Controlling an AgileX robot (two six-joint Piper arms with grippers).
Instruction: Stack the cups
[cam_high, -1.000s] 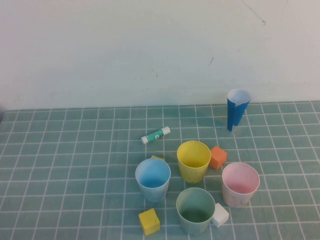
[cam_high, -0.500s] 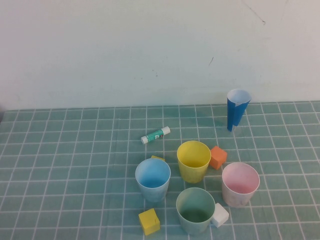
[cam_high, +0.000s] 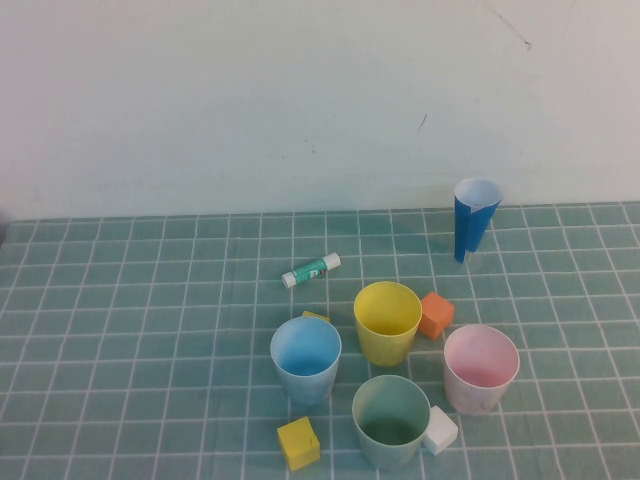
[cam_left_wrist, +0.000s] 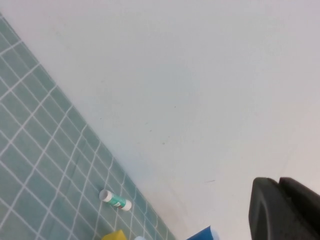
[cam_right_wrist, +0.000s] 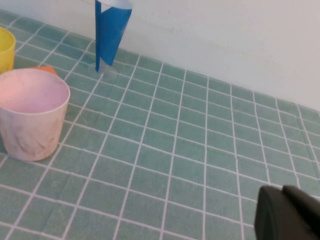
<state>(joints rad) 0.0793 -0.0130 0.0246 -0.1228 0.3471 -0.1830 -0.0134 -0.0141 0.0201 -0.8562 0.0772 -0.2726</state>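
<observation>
Green tiled matting (cam_high: 120, 330) carries 4 cups, unchanged from a second ago: blue cup (cam_high: 305, 358), yellow cup (cam_high: 387, 321), pink cup (cam_high: 480, 367), green cup (cam_high: 391, 421), all apart. Left gripper (cam_left_wrist: 285, 210) and right gripper (cam_right_wrist: 290, 215) stay clenched, empty, near side; stacking hasn't begun.

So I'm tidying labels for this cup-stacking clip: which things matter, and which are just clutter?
Job: light blue cup, yellow cup, pink cup, green cup; left gripper and right gripper, both shut and away from the cups.

Clutter: blue paper cone, glue stick, orange cube, yellow cube, white cube.
</observation>
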